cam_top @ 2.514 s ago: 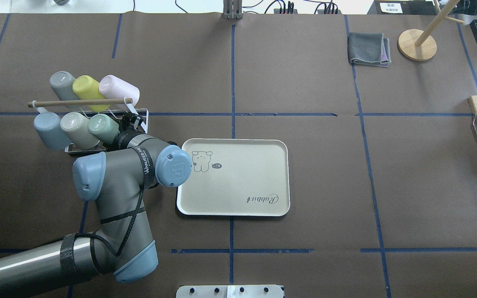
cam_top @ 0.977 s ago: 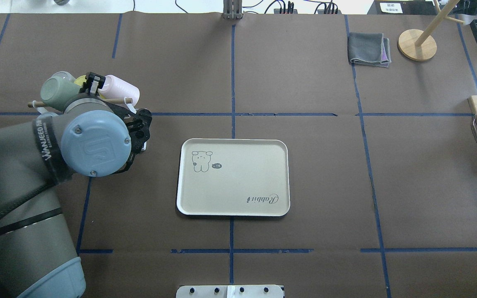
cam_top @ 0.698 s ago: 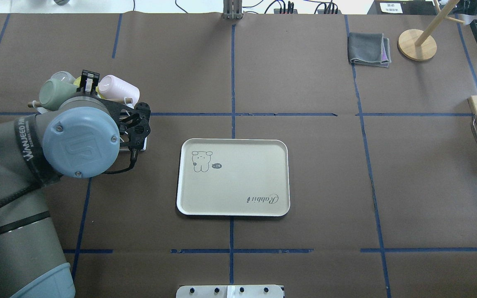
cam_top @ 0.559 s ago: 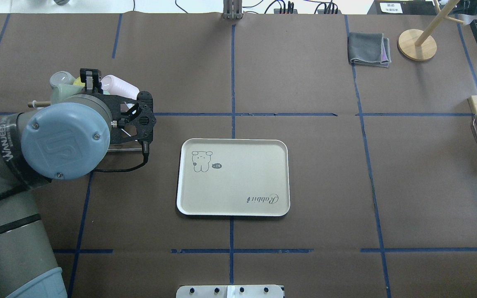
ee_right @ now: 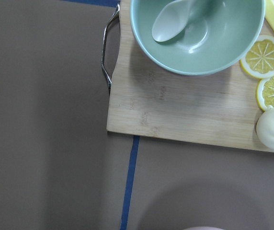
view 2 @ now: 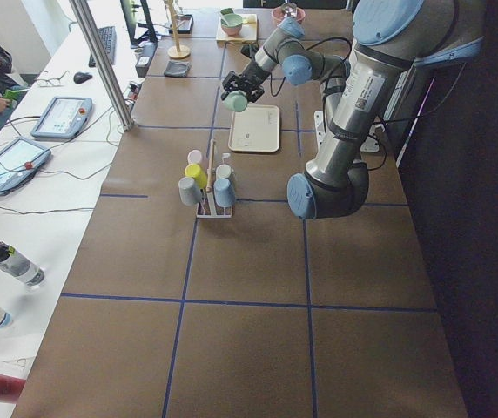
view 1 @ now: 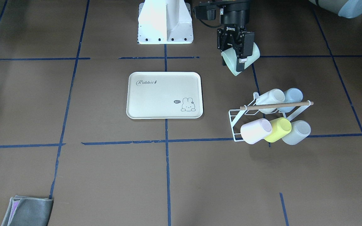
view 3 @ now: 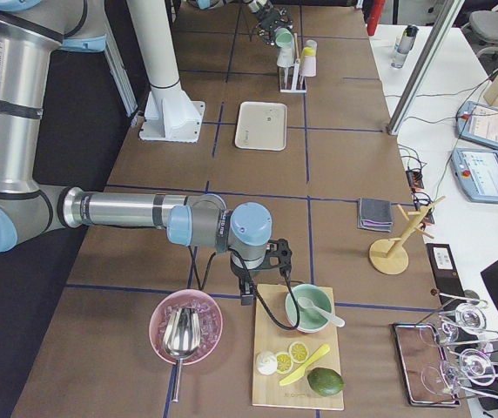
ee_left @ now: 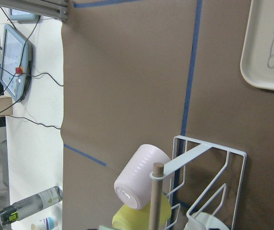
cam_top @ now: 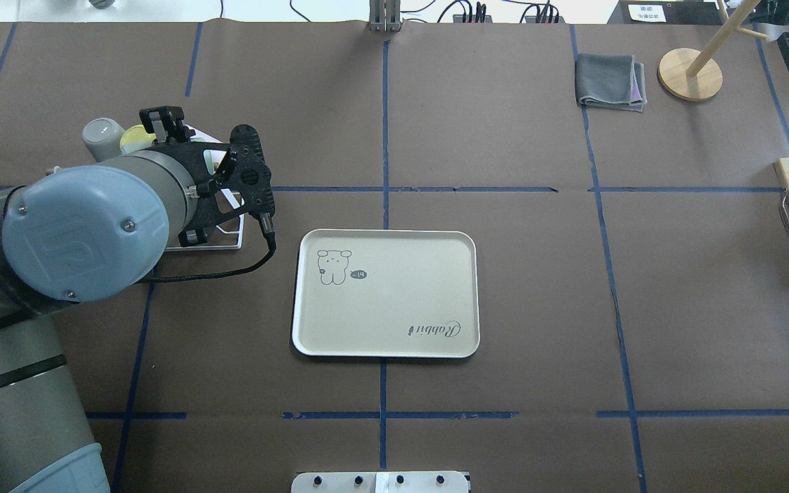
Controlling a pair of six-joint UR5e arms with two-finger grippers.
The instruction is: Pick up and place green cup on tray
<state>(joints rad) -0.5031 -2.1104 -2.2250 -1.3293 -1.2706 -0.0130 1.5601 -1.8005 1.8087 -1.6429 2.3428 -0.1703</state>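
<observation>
So the left gripper (view 1: 236, 56) is pinching the green cup (view 1: 254, 52) in the upper right-middle of the front-facing view. One black finger runs across the outside wall, and I can't really see the other one from here. The cup is tilted, mouth aimed toward the lower left of the frame. That's about the same lean as the cups sitting on the white wire rack (view 1: 235, 125) further down the frame, so it'll probably need rotating upright before it goes down. It looks clear of the table and of the rack, hanging between the rack and the robot's white base. From the left side camera you can see the cup (view 2: 236, 102) up in the air at the end of the near arm. The tray (view 1: 162, 99) sits flat in the centre of the frame, to the left of the cup and not touching anything, with nothing on it. That's handy, since there's a wide landing zone and the raised rim should stop the cup sliding off. The pink cup (view 1: 255, 131) and the lime cup (view 1: 280, 128) sit on the rack's lower row, out of the way. The right arm hangs over the wooden board (view 3: 297, 348) with the bowl at the bottom of the right side view. Its claw is spread.
</observation>
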